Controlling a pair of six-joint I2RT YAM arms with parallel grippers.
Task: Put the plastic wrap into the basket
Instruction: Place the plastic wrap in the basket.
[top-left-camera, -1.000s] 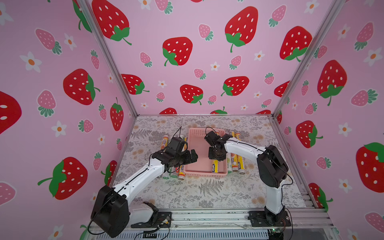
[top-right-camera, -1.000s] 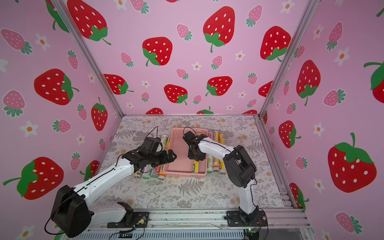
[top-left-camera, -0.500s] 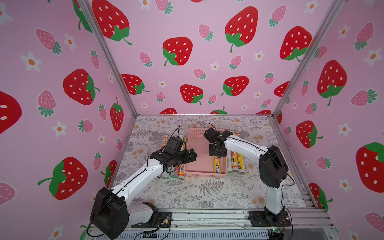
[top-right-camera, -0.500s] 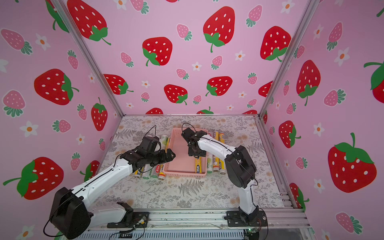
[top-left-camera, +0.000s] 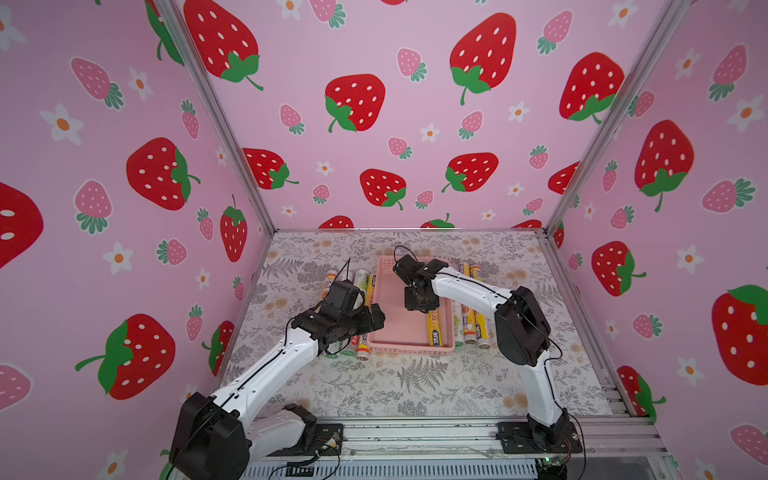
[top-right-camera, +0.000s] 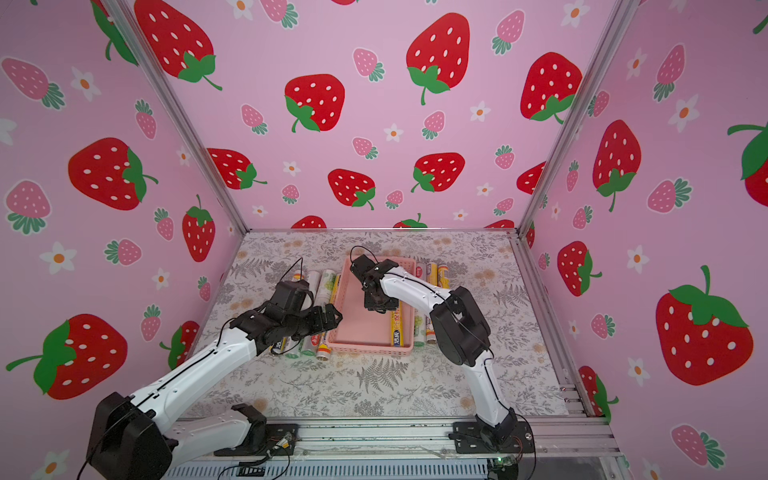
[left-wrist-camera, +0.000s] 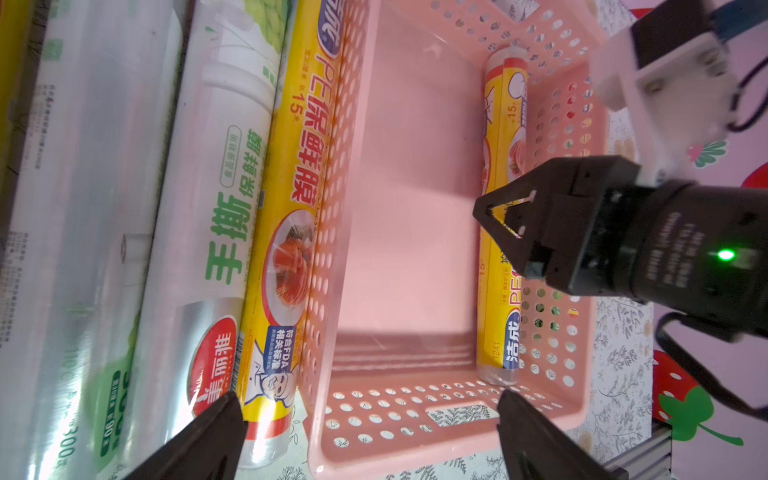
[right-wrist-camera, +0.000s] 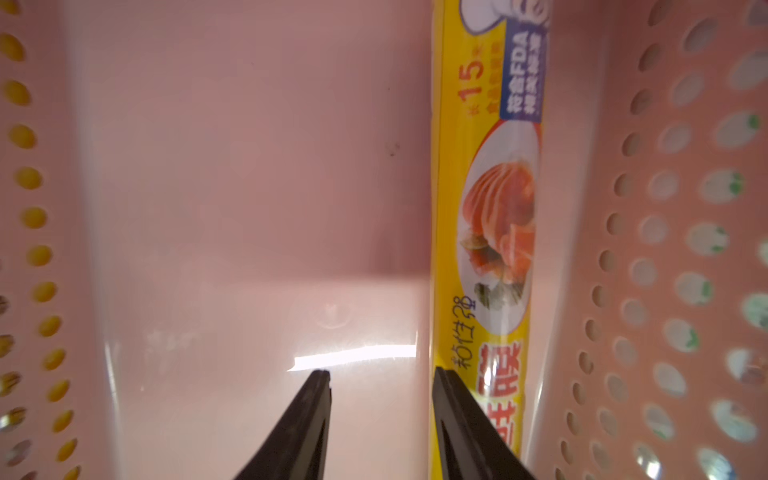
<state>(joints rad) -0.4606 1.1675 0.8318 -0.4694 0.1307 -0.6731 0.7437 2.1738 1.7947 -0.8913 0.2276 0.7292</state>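
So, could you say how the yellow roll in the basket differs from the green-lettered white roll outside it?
The yellow roll lies inside the basket, against a long wall; the white roll lies on the table outside. The yellow roll's label shows sliced fish; the white roll's shows green characters and a red logo. Both lie along the basket's length.

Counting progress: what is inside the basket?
One yellow roll lies along one long wall of the basket; nothing else shows inside. The right gripper hides part of it in both top views.

The basket (right-wrist-camera: 249, 187) is smooth glossy plastic, the plastic wrap (right-wrist-camera: 490, 208) shiny film.
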